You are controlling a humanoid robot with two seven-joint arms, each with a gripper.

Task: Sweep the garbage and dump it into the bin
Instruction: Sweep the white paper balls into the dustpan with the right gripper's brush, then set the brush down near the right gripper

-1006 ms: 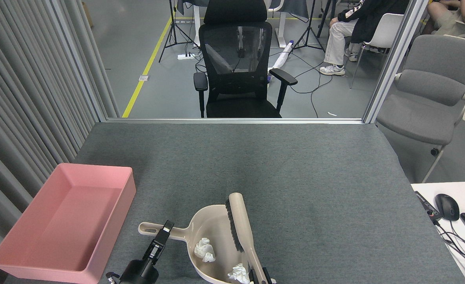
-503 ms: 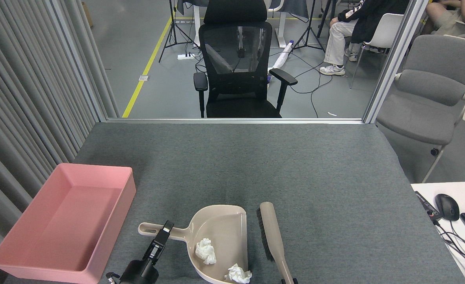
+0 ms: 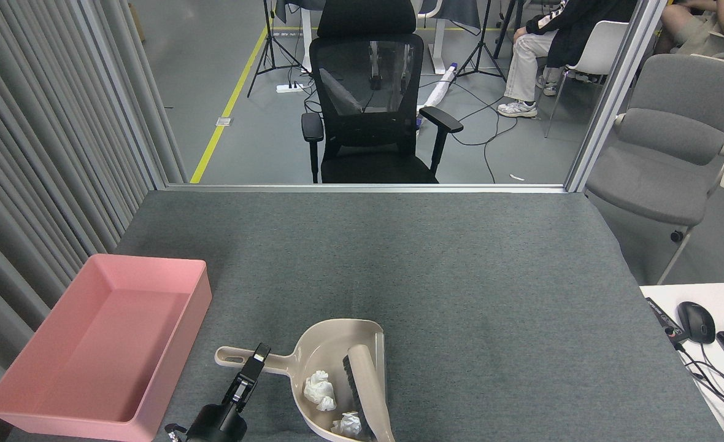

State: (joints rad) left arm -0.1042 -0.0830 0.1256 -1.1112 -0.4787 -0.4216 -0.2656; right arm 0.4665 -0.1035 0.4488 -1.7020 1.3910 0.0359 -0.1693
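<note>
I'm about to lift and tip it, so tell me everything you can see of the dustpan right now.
The dustpan is beige plastic, lying flat on the grey table, its mouth facing right. Its long handle, with a hang slot at the end, points left, where the left gripper holds it. Two tissue wads lie inside, and the brush reaches into it.

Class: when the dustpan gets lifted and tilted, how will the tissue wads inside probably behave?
The tissue wads look crumpled and airy, so probably very light. Lying loose in the dustpan, they would likely tumble out easily, perhaps snagging the brush.
</note>
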